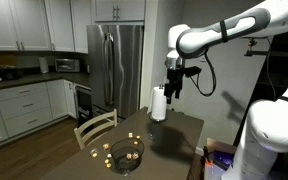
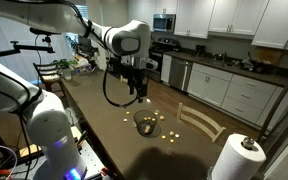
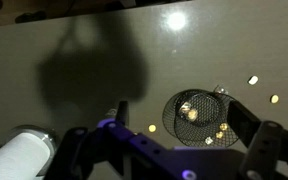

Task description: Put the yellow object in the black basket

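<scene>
The black basket [image 3: 206,133], a small round wire bowl, stands on the dark table and shows in both exterior views [image 1: 125,153] [image 2: 145,126]. Small yellow pieces lie around it on the table [image 3: 253,80] [image 3: 152,128] [image 2: 169,133]. Some yellow pieces show inside the basket. My gripper [image 3: 177,110] is open and empty, high above the table. In the wrist view the basket lies between its fingers. The gripper also shows in both exterior views [image 1: 172,88] [image 2: 136,93].
A white paper-towel roll [image 1: 158,103] [image 2: 239,160] [image 3: 19,155] stands on the table near one edge. A wooden chair [image 1: 94,127] [image 2: 201,120] is at the table's side. Kitchen counters and a fridge [image 1: 117,65] are behind.
</scene>
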Robot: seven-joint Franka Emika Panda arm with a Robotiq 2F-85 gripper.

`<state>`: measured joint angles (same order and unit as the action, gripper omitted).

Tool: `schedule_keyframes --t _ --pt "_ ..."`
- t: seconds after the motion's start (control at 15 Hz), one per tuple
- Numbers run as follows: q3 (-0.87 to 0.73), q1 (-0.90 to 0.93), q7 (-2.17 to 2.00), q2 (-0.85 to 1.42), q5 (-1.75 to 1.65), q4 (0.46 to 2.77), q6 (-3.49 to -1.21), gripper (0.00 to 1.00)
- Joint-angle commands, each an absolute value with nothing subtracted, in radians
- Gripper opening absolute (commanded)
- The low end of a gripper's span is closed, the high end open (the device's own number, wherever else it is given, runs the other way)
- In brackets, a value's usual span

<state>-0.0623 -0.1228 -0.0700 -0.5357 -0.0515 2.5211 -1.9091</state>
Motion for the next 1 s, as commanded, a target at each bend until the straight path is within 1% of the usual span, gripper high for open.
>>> schedule_keyframes --t 0.0,0.67,0.93 --pt "-0.065 -0.12 -0.071 -0.535 -0.053 2.52 -1.907 1.0" --pt "-0.065 -0.12 -0.071 -0.535 -0.053 2.52 -1.907 1.0" --pt "-0.121 -0.131 -0.014 -0.462 -0.041 2.42 -1.901 1.0"
